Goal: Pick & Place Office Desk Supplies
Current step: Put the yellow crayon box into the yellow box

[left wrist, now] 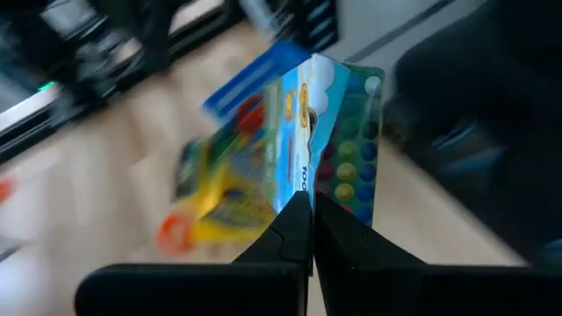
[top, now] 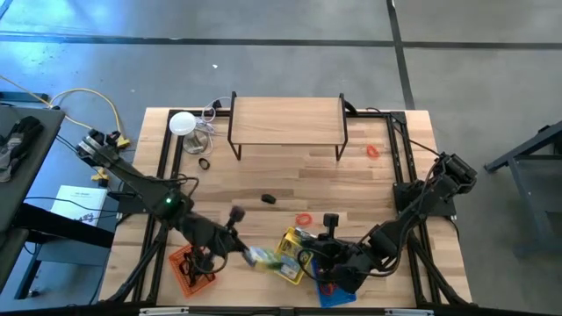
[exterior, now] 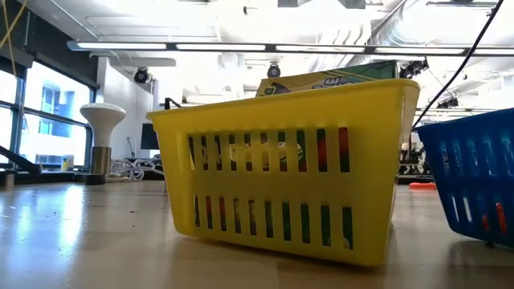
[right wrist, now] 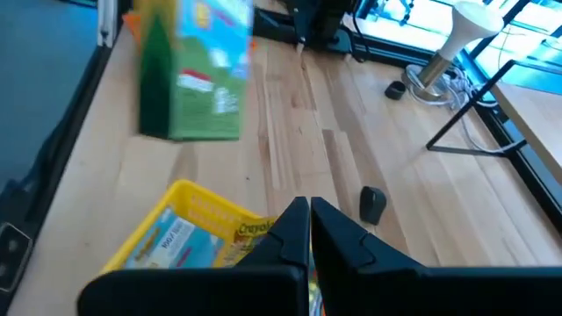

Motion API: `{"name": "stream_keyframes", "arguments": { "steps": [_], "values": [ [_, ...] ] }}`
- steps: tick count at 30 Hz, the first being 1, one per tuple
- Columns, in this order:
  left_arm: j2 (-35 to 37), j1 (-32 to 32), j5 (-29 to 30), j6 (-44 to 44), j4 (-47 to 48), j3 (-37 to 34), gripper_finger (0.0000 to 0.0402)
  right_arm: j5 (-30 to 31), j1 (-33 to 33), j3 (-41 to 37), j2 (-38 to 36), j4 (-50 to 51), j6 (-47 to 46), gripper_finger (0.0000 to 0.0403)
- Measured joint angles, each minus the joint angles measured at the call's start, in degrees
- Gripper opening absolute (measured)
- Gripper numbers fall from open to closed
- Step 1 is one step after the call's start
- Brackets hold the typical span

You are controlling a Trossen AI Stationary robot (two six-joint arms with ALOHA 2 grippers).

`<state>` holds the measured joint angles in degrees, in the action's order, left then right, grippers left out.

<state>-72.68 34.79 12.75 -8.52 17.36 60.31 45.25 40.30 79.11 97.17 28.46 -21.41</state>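
**A:** Which step is in hand?

**B:** Carrying, by my reading. The left gripper (left wrist: 312, 230) has its jaws clenched on the edge of a thin blue-and-green packet (left wrist: 338, 132). It holds the packet in the air at the bottom centre of the overhead view, just left of the yellow basket (top: 288, 263).

**A:** And next?

**B:** Probably moving the packet right until it is over the basket, then letting go.

**A:** The arms?

**B:** The left arm reaches in from the upper left. The right gripper (right wrist: 309, 230), pinched shut on nothing, hovers by the basket's right side. A red rubber band (top: 304, 219) and a black clip (top: 269, 199) lie mid-table.
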Motion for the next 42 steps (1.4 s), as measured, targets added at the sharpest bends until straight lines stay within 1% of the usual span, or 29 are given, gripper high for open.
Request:
{"name": "stream_keyframes", "arguments": {
  "steps": [4,9,13,14,18,20,24,27,32,34,42],
  "values": [
    [-3.73,-1.75,-5.62,0.44,-6.85,0.04,0.0,1.17,0.84,0.0,0.0,-1.62,-0.02,0.0002],
    [-10.36,-3.68,-11.23,1.95,-16.03,0.02,0.0,13.25,4.58,0.0,0.0,-1.57,-0.99,0.0002],
    [-16.37,-4.42,-15.51,2.18,-24.54,0.02,0.0,17.7,7.95,0.0,0.0,-2.47,-1.28,0.0002],
    [-17.51,-4.62,-15.55,2.17,-25.79,0.02,0.0,18.19,8.78,0.0,0.0,-2.57,-1.62,0.0002],
    [-20.95,-5.65,-14.32,3.99,-27.55,0.02,0.0,19.39,11.32,0.0,0.0,-3.65,-2.74,0.0002],
    [-21.72,-6.17,-13.07,4.05,-27.83,-0.07,0.0,19.65,12.19,0.0,0.0,-3.97,-2.82,0.0002],
    [-21.97,-7.25,-12.66,4.36,-30.07,-0.03,0.0,21.39,13.68,0.0,0.0,-4.06,-3.03,0.0002],
    [-21.95,-7.9,-12.82,5.86,-28.76,-0.02,0.0,21.59,14.4,0.0,0.0,-4.04,-3.92,0.0002],
    [-22.4,-8.07,-14.73,8.21,-28.04,-0.02,0.0,22.16,14.95,0.0,0.0,-3.9,-4.31,0.0002],
    [-22.52,-8.05,-14.57,8.44,-26.02,-0.13,0.0,22.16,14.96,0.0,0.0,-3.86,-4.31,0.0002],
    [-22.26,-8.83,-14.54,12.55,-24.28,0.01,0.0,22.18,14.57,0.0,0.0,-3.89,-4.28,0.0002]
  ]
}}
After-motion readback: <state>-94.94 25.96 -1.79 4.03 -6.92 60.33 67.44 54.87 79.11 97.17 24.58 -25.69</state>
